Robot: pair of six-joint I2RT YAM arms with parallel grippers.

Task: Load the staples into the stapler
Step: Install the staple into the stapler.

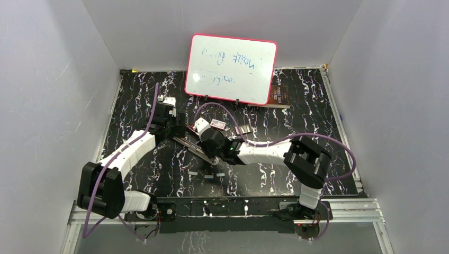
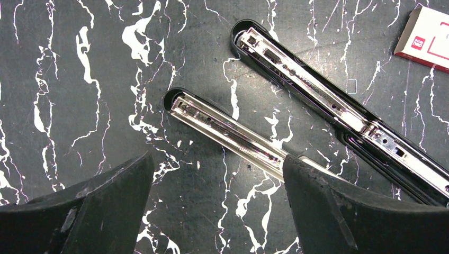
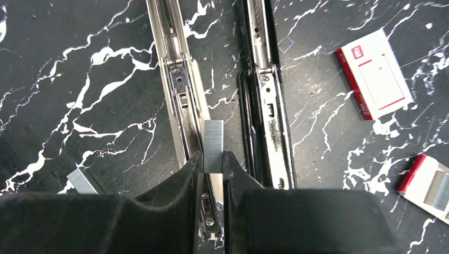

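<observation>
**A:** Where is the slim black desk stapler (image 1: 188,143)?

**B:** Near the middle of the overhead view, lying swung open on the black, white-veined marble-pattern table (image 1: 307,106). In the left wrist view its two halves run side by side from upper left to lower right. The shiny metal rail (image 2: 227,133) is the lower one, and the black half with its own metal insert (image 2: 317,100) lies above it.

**A:** And the left gripper (image 2: 217,211)?

**B:** It is spread wide with nothing between its fingers. The rail's lower end passes behind the finger (image 2: 360,211) at the lower right of that frame. I cannot tell whether they touch.

**A:** The right gripper (image 3: 213,165)?

**B:** It is clamped on a short silvery-grey strip of joined staples (image 3: 213,140) at the bottom centre of the right wrist view. The strip sticks out past the fingertips, over the right edge of the rail. I cannot tell whether it touches the metal.

**A:** Any other staples?

**B:** One loose grey strip (image 3: 80,181) lies flat on the table at the lower left of that view, apart from the stapler.

**A:** What else is there?

**B:** A small white box with a red label (image 3: 377,74) is at the upper right, and a second red-edged white box (image 3: 431,185) is at the lower right. In the overhead view a pink-framed whiteboard (image 1: 231,69) stands propped at top centre.
</observation>
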